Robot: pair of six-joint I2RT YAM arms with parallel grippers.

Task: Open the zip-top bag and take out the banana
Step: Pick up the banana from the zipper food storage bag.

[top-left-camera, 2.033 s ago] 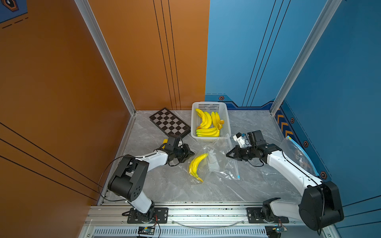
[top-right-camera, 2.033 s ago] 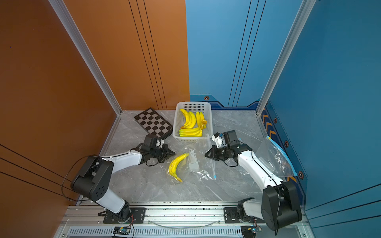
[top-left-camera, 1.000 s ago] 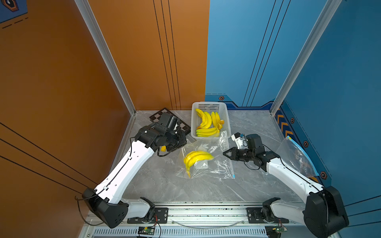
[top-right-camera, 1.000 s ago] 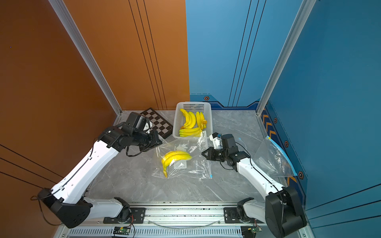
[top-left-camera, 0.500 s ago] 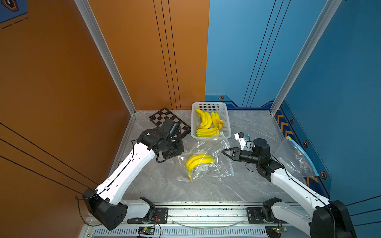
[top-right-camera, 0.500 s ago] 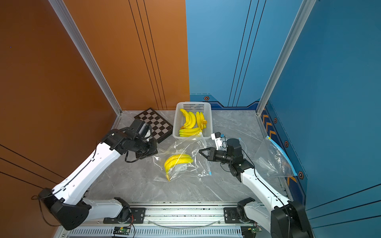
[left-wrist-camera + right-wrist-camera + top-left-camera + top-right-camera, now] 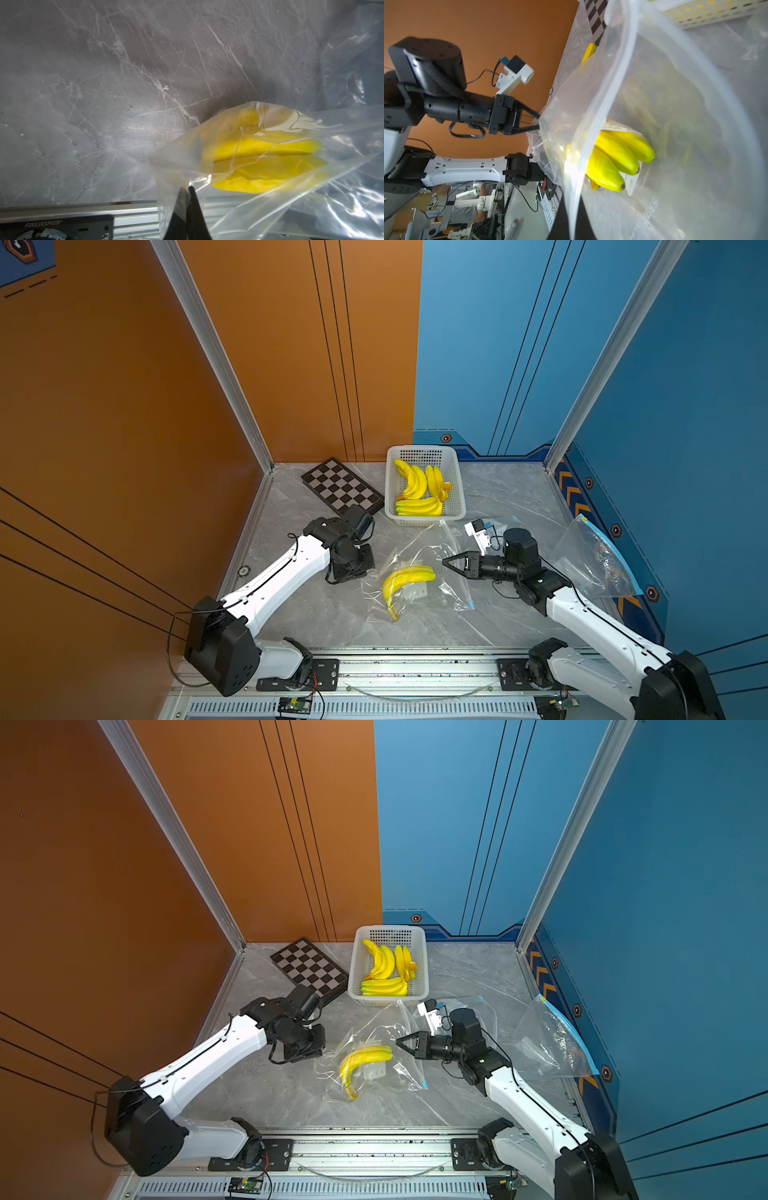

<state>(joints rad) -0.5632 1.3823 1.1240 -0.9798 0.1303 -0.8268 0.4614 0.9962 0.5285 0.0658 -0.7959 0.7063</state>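
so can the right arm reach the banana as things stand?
Probably not: the right gripper is shut on the zip-top bag, the left gripper too, and the banana sits inside the plastic.

Both top views high at front, looking down over whole desk (image 7: 316, 614), left wrist view close above bag (image 7: 239, 207) and desk, right wrist view close, sideways, facing bag mouth and left arm (image 7: 467, 170), bananas (image 7: 405, 577) in all.

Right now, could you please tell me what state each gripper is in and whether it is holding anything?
Left gripper: closed, pinching the film of the zip-top bag.
Right gripper: closed, pinching the same bag's rim.
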